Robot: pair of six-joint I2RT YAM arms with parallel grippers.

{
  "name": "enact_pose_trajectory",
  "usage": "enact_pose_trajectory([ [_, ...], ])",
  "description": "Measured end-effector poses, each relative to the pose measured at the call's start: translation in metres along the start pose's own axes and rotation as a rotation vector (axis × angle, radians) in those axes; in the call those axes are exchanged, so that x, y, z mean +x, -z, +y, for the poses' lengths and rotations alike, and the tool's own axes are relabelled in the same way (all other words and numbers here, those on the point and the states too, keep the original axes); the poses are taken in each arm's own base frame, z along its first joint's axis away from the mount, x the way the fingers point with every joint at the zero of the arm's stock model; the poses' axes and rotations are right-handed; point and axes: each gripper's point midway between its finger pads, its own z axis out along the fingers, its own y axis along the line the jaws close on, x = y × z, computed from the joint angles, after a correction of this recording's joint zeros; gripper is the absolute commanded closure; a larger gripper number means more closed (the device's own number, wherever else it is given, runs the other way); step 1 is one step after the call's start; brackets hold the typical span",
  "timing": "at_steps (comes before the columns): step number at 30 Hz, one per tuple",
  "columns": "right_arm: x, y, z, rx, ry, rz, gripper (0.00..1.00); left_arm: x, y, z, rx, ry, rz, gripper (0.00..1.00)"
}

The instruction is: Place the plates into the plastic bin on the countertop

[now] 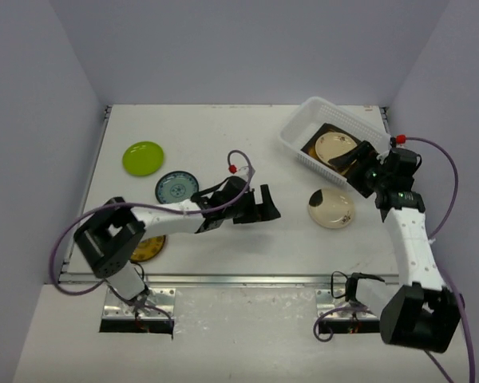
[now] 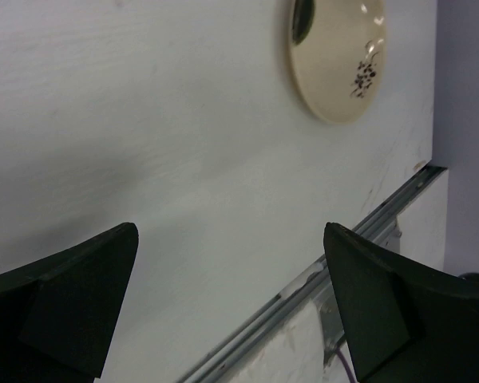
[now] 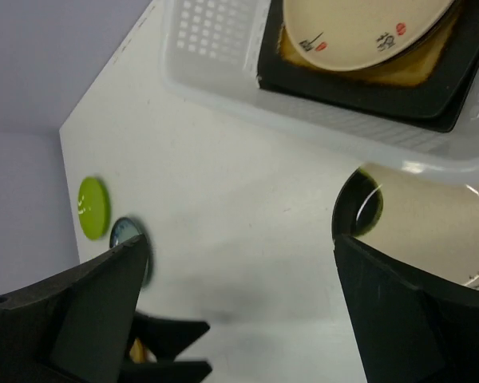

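- Right gripper (image 1: 351, 162) released and spread wide, nothing between the fingers; hanging over the near wall of the plastic bin (image 3: 215, 40).
- Left gripper (image 1: 265, 204) likewise slack and empty, low over the countertop (image 1: 223, 136) mid-table, aimed at the speckled cream plate (image 1: 331, 207).
- Already in the bin: a dark-rimmed square plate (image 3: 343, 96) with an amber centre, a cream round plate (image 3: 359, 24) stacked on it.
- Out on the countertop: the speckled cream plate just beside the bin's near wall; lime green plate (image 1: 143, 158) and blue-patterned plate (image 1: 176, 188) well off to the left; yellow-brown plate (image 1: 149, 250) partly hidden under the left arm.
- Likely step in hand: fetching the speckled cream plate. Come in low at the rim, slide one finger under the lip, pinch at the edge, lift level, clear the bin wall, set down on the stack rather than drop.
- Left arm stretched nearly flat across the table; right arm reaching forward, wrist bent down toward the bin.
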Motion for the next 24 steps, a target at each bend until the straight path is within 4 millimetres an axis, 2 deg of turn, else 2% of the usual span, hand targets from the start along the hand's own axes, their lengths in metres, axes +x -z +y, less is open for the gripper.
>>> enact_pose_trajectory([
  [2,0.015,0.027,0.009,-0.061,0.084,-0.009,0.01,-0.008,-0.033,-0.020,0.041,-0.002,0.011,0.00],
  [4,0.023,0.045,0.015,-0.101,0.143,-0.017,0.01,-0.010,-0.065,-0.034,0.077,0.005,0.028,0.01],
  [8,0.046,0.070,0.012,-0.139,0.207,-0.005,0.01,-0.003,-0.122,-0.036,0.104,0.028,0.070,0.10],
  [10,0.056,0.078,0.007,-0.134,0.219,0.006,0.01,-0.013,-0.141,-0.053,0.144,0.031,0.067,0.20],
  [13,0.066,0.085,0.003,-0.134,0.230,0.018,0.01,-0.022,-0.171,-0.068,0.177,0.036,0.069,0.47],
  [14,0.068,0.087,0.003,-0.138,0.233,0.021,0.01,-0.024,-0.180,-0.072,0.191,0.039,0.069,0.51],
  [17,0.073,0.088,0.003,-0.145,0.230,0.048,0.01,-0.021,-0.193,-0.070,0.182,0.059,0.087,0.57],
  [24,0.081,0.089,0.005,-0.166,0.222,0.087,0.01,-0.020,-0.205,-0.061,0.124,0.057,0.103,0.97],
])
